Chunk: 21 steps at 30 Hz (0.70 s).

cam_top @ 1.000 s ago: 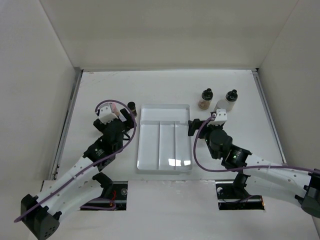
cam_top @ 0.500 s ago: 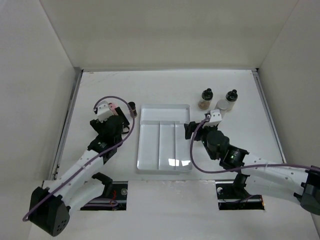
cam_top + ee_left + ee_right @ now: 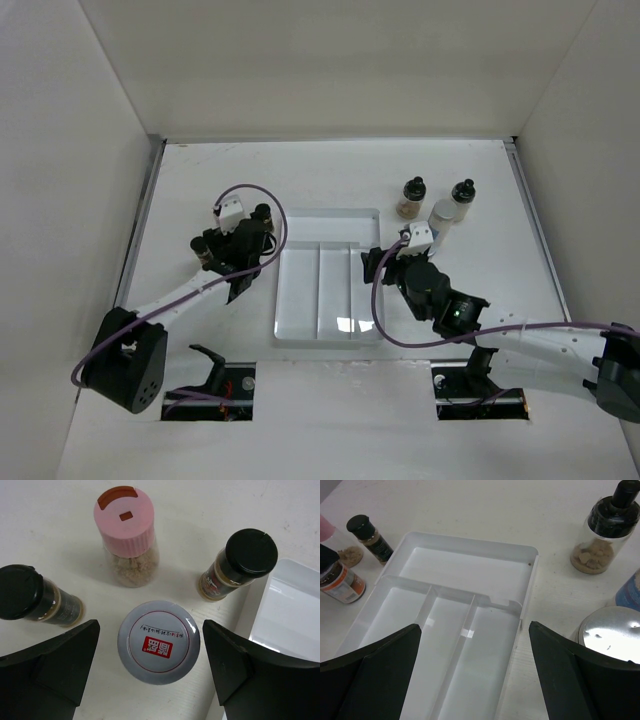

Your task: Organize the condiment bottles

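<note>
The silver-capped jar [image 3: 159, 649] stands upright on the table [image 3: 210, 510], left of the clear divided tray [image 3: 295, 610]. It sits between the fingers of your left gripper [image 3: 150, 635], which are spread wide on either side of it and touch nothing.

The jar is crowded. A pink-capped bottle [image 3: 127, 535] stands just beyond it, the left black-capped bottle [image 3: 30, 597] is near one finger, and the right black-capped bottle [image 3: 240, 565] stands beside the tray's far-left corner. If you close off-centre or descend at a tilt, a finger will likely nudge one of these, and such narrow bottles should tip easily.

The jar's cap is broad and smooth. Pinch it only at the lid and it may slip or twist as you lift, so take it lower on the body.

Your right gripper [image 3: 475, 645] hangs over the tray's right side, fingers apart and empty. Carry the jar straight across and the two arms could meet above the compartments. The tray's raised rim could also catch the jar's base if you carry it low.

To the right of the tray, a bottle of brown chunks [image 3: 602, 530] and a steel-lidded jar [image 3: 610, 632] are yet to be sorted.
</note>
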{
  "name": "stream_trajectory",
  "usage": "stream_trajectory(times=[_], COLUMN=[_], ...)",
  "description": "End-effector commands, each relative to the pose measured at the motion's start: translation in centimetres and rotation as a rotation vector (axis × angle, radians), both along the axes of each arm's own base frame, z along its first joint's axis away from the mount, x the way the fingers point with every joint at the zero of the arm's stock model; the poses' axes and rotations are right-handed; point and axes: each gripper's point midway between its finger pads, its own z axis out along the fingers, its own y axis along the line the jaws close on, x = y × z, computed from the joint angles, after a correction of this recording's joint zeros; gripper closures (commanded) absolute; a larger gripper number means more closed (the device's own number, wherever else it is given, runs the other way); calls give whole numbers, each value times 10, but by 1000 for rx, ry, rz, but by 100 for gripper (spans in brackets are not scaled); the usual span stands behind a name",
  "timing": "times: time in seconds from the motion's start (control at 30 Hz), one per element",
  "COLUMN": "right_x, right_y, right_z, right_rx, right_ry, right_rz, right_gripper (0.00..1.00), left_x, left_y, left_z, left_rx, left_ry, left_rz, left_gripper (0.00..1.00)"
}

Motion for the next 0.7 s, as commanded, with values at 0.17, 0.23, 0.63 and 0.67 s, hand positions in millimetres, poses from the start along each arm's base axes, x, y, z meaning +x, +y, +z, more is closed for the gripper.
stream_trajectory(times=[0.17, 0.23, 0.63, 0.67], right_x=[0, 0, -1, -1], right_y=[10, 10, 11, 10], right_z=[28, 27, 28, 29], right_rx=[77, 74, 91, 93], right_ry=[-57, -57, -59, -61], right_rz=[27, 26, 28, 25], right_gripper=[4, 4, 4, 4], left_x=[19, 19, -16, -9], left_y=[-11, -9, -79, -86], left_z=[9, 13, 119, 123], left_rx=[-38, -45, -151, -154], left_ry=[-51, -65, -290, -291], left_rz=[-21, -16, -242, -253], left_gripper=[32, 48, 66, 66])
